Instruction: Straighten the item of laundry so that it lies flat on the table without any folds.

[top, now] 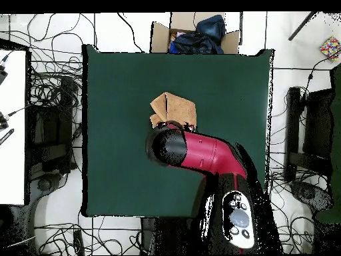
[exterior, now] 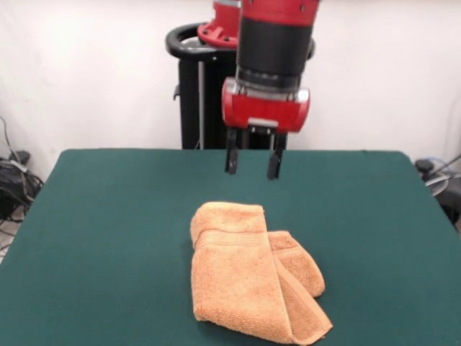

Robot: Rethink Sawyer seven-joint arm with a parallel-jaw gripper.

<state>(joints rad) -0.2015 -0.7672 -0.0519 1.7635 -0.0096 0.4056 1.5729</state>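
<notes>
The orange-tan towel (exterior: 248, 274) lies folded over itself in a thick bundle on the dark green table (exterior: 108, 238), near the front edge in the front view. A woven border band runs across its upper layer and down its right fold. In the overhead view the towel (top: 174, 108) shows partly, its near part hidden under the arm. My gripper (exterior: 254, 171) hangs above the table just behind the towel, open and empty, its two black fingers pointing down. In the overhead view the arm's head hides the gripper.
The red and black arm (top: 200, 152) reaches over the table's middle from the pedestal (exterior: 198, 86). A cardboard box with dark cloth (top: 194, 35) sits beyond the table's far edge. Cables cover the floor around the table.
</notes>
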